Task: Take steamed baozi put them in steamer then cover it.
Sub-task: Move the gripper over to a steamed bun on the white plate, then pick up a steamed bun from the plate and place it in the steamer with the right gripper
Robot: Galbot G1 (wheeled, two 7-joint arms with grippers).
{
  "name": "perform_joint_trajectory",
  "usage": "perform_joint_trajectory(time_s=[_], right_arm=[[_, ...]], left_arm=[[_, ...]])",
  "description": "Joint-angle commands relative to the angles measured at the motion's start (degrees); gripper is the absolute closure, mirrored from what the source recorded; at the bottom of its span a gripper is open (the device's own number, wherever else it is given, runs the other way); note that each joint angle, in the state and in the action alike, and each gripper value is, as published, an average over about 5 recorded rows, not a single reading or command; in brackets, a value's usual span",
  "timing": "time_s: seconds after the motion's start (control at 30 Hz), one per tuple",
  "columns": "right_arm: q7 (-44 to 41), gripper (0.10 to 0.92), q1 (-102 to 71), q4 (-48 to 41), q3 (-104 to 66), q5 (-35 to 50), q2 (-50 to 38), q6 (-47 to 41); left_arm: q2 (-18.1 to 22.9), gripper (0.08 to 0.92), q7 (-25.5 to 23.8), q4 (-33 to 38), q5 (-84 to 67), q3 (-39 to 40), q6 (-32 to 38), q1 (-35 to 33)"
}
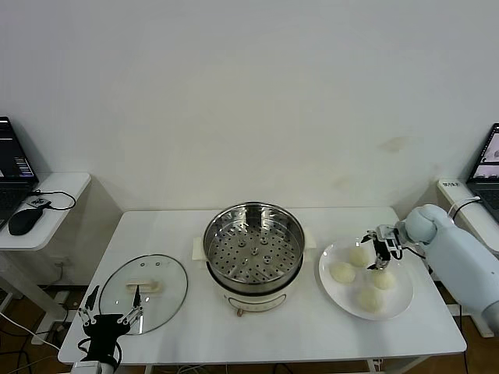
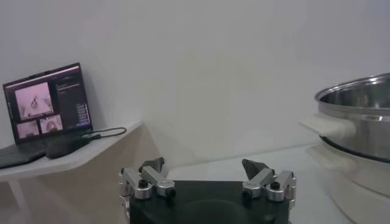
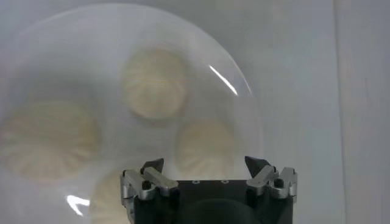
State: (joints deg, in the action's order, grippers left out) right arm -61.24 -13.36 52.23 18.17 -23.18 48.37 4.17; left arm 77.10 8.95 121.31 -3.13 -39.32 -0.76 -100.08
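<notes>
With the shiny steel steamer (image 1: 253,251) uncovered mid-tabletop and its glass cover (image 1: 144,292) laid aside by the idle, released left pincer (image 1: 110,312), the right pincer (image 1: 383,252) spreads over four cream-white baozi (image 1: 342,272) on a white plate (image 1: 331,290), grasping nothing.

The right arm (image 1: 460,253) is smooth, rounded and pale grey-white, and both black hands have silver finger brackets fixed with dark screws.

Four baozi (image 1: 343,272) on plate, steamer (image 1: 253,251) open, cover (image 1: 144,293) flat beside it
</notes>
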Motion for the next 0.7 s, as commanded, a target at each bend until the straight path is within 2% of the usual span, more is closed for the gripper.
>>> perform_joint_trajectory(time_s=[0.03, 0.33, 0.47, 0.7], right_arm=[[-0.49, 0.255, 1.89, -3.94, 1.93, -2.16, 2.75, -0.16], [-0.72, 0.403, 2.26, -3.68, 2.52, -1.47, 2.57, -0.49], [-1.19, 0.419, 3.15, -1.7, 3.7, 0.42, 1.25, -0.77], [-2.51, 0.423, 9.21, 7.63, 11.56, 10.27, -5.9, -2.52]], left_arm=[[-0.12, 0.177, 0.01, -0.31, -0.09, -0.2, 0.0, 0.28], [-0.38, 0.177, -0.01, -0.64, -0.25, -0.3, -0.03, 0.74], [-0.42, 0.177, -0.05, -0.58, -0.43, -0.3, -0.08, 0.88], [-0.62, 0.177, -0.14, -0.54, -1.86, -0.33, -0.15, 1.14]])
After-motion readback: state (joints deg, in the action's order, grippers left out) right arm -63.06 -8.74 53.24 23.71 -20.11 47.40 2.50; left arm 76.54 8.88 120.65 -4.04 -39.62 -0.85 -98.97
